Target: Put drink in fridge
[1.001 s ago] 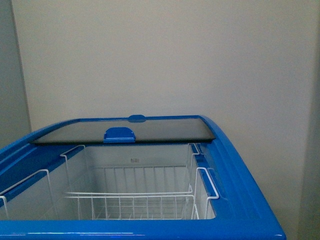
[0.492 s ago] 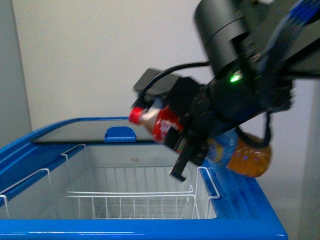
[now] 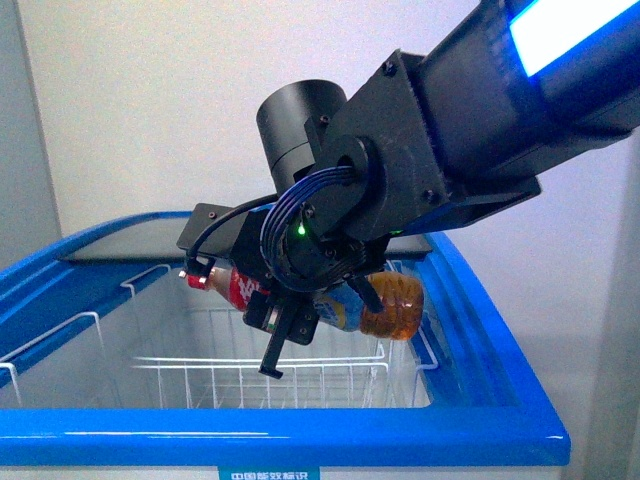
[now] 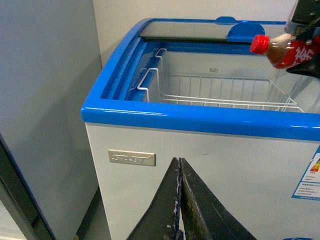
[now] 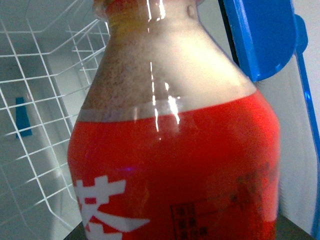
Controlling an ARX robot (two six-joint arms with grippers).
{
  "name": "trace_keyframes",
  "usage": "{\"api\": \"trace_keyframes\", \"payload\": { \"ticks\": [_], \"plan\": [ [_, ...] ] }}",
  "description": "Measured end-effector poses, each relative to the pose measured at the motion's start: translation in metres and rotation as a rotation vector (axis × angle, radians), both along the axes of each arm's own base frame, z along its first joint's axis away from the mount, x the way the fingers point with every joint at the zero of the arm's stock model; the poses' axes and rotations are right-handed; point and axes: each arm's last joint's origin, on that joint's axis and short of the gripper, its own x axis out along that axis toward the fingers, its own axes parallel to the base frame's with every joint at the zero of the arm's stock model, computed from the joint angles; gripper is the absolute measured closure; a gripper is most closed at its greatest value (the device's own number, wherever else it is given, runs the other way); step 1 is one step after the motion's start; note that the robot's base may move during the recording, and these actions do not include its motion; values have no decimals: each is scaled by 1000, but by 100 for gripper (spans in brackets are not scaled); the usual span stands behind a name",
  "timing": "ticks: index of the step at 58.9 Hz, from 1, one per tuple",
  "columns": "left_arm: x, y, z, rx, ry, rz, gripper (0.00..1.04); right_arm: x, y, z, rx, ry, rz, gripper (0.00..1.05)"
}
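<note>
Right hand (image 3: 290, 318) holds drink (image 3: 392, 305) over fridge (image 3: 482, 335) basket (image 3: 200, 385)

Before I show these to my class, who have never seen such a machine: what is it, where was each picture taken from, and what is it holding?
It is a robot with two arms, each ending in a pincer-like gripper. The front picture comes from a camera on its body. There the right gripper holds the drink sideways above the open fridge, over a white wire basket. The other two pictures come from cameras on the wrists. The left gripper is shut and empty, in front of the fridge. The right wrist view shows the drink close up.
</note>
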Motion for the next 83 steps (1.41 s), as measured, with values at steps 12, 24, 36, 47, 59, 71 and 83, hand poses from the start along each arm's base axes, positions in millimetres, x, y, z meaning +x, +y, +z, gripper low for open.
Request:
{"api": "trace_keyframes", "payload": {
  "ticks": [12, 24, 36, 47, 59, 71, 83],
  "plan": [
    [0, 0, 0, 0, 0, 0, 102, 23, 10, -21, -8, 28, -24, 65],
    [0, 0, 0, 0, 0, 0, 102, 38, 18, -44, -11, 48, -44, 65],
    [0, 0, 0, 0, 0, 0, 102, 53, 25, -73, -15, 55, -66, 65],
    [0, 0, 0, 0, 0, 0, 102, 58, 30, -98, -21, 85, -79, 65],
    [0, 0, 0, 0, 0, 0, 102, 58, 32, -107, -29, 101, -77, 41],
    [0, 0, 0, 0, 0, 0, 102, 56, 33, -89, 19, 62, -57, 10],
    [0, 0, 0, 0, 0, 0, 102, 34, 20, -21, 146, -33, -46, 7]
  ]
}}
